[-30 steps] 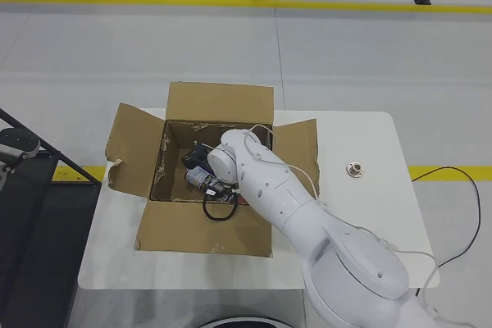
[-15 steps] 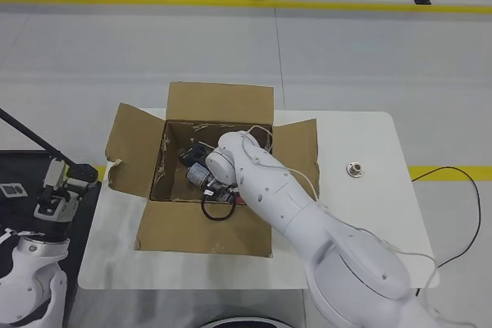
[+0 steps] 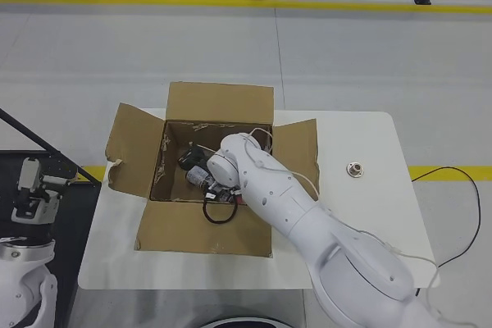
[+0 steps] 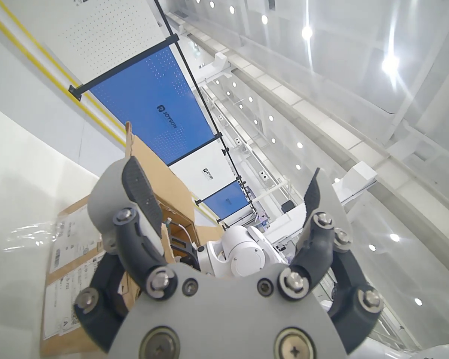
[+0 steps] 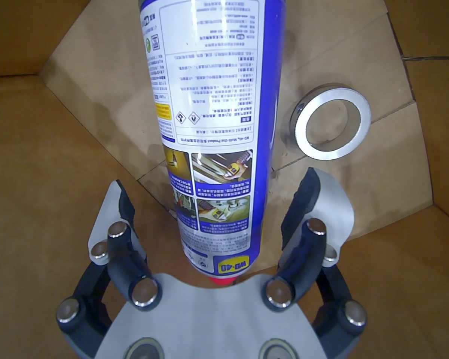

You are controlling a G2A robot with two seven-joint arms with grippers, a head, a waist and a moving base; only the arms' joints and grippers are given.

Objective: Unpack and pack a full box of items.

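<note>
A blue and white spray can (image 5: 213, 113) lies on the floor of the open cardboard box (image 3: 221, 102), red cap end toward my right wrist. My right gripper (image 5: 214, 179) is open, one finger on either side of the can's lower body with gaps on both sides. A metal ring (image 5: 331, 126) lies flat on the box floor beside the can. In the top view my right arm reaches down into the box (image 3: 246, 168). My left gripper (image 4: 222, 168) is open and holds nothing, pointing upward off the table's left side (image 3: 33, 193).
The dark parts and black cable loop (image 3: 217, 211) at the box belong to my right gripper. A small round metal part (image 3: 357, 170) sits on the white table (image 3: 353, 238) to the right. The box flaps (image 3: 131, 160) are spread outward.
My left arm swung in beside the table, then drew back slightly to the left. My right arm in the box barely shifted.
</note>
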